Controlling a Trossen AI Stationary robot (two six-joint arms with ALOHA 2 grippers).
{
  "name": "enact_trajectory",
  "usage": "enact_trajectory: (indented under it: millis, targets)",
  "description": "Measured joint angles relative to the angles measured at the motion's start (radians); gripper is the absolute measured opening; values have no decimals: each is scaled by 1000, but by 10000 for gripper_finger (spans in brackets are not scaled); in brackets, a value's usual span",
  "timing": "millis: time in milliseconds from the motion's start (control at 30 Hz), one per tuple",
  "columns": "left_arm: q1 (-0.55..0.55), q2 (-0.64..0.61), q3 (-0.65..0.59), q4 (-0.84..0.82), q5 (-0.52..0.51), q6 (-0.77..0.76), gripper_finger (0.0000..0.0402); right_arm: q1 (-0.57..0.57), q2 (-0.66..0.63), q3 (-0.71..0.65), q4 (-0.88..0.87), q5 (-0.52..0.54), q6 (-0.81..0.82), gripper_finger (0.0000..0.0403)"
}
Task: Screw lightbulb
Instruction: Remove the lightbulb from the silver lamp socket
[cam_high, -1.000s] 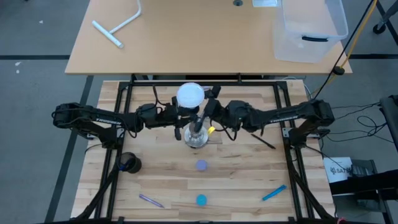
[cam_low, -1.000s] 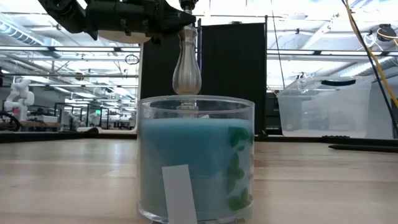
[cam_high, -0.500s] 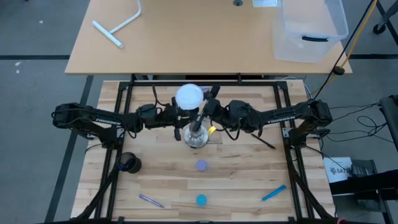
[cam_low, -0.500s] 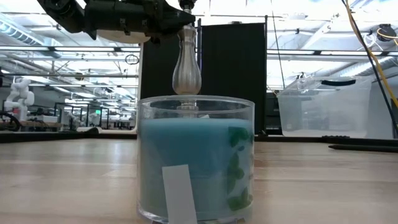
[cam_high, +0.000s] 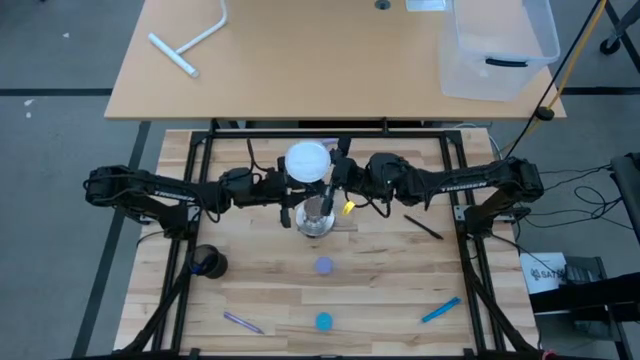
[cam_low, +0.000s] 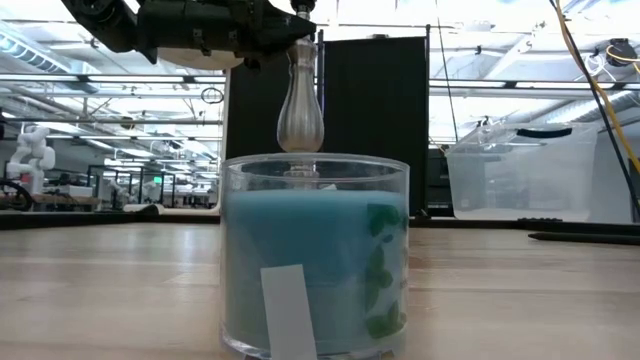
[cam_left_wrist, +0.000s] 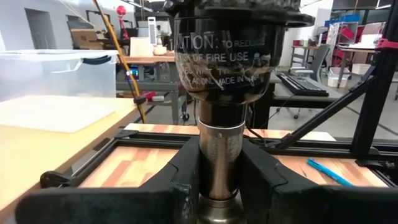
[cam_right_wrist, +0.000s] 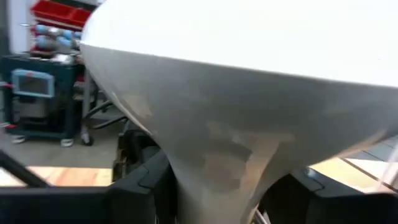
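The white frosted lightbulb (cam_high: 307, 162) stands globe up over the silvery socket stand (cam_high: 315, 222) at the table's middle. Whether its base sits in the stand's black socket top (cam_left_wrist: 224, 56) is hidden. My left gripper (cam_high: 291, 193) reaches in from the table's left and is shut on the stand's post. My right gripper (cam_high: 333, 185) reaches in from the right and is shut on the bulb below the globe. In the low view the stand's post (cam_low: 299, 115) rises behind a candle jar. My left gripper pinches the stand's silvery post (cam_left_wrist: 219, 149) just under the black socket top, one finger (cam_left_wrist: 184, 180) on either side. The fingers come level from the table's left and lie across the post. The stand is upright, its round base on the table. My right gripper pinches the bulb's greyish neck (cam_right_wrist: 217, 162) below the white globe, with dark fingers (cam_right_wrist: 155, 186) on either side. The fingers come about level from the table's right, across the neck. The bulb is upright, globe on top.
A glass jar of blue candle (cam_low: 315, 255) stands close to the low camera. A dark cup (cam_high: 208, 262), a purple disc (cam_high: 324, 265), a blue disc (cam_high: 323, 321) and three pens (cam_high: 440, 310) lie on the near half. A clear bin (cam_high: 495, 45) sits on the far table.
My right arm has shifted a little toward the table's far edge and its gripper has closed on the bulb's neck. The bulb has moved slightly, coming more nearly over the stand. My left gripper and the stand have kept still.
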Motion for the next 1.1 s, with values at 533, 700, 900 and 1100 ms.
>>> enact_trajectory:
  millis: [533, 700, 900, 1100]
  targets:
    - [2, 0, 0, 0, 105, 0, 76, -160, -15, 0, -45, -560, 22, 172]
    - [3, 0, 0, 3, 132, -3, 76, -198, -15, 0, -39, -682, 82, 174]
    - [2, 0, -1, -2, 143, -5, 76, -205, -18, 0, -25, -700, 116, 217]
    - [2, 0, -2, -5, 143, -8, 76, -197, -39, 1, -44, -695, 122, 292]
